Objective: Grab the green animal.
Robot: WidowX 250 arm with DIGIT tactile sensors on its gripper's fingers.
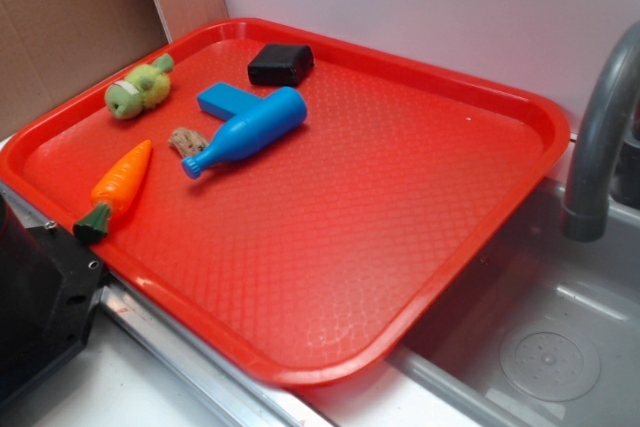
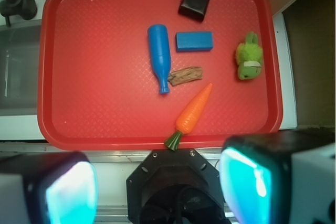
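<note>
Your red tray (image 1: 420,207) sits on a counter beside a grey sink (image 1: 550,357) and faucet (image 1: 600,137), white wall behind. The green animal (image 2: 249,56) lies near the tray's edge, and your gripper (image 2: 160,184) hangs with fingers spread wide, holding nothing.

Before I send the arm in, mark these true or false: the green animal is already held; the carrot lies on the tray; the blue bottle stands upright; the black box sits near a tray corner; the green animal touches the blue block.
1. The green animal is held: false. It lies free on the red tray, with the gripper back at the tray's edge and its fingers apart.
2. The carrot lies on the tray: true.
3. The blue bottle stands upright: false. It lies on its side.
4. The black box sits near a tray corner: true.
5. The green animal touches the blue block: false. Bare tray separates them.
</note>
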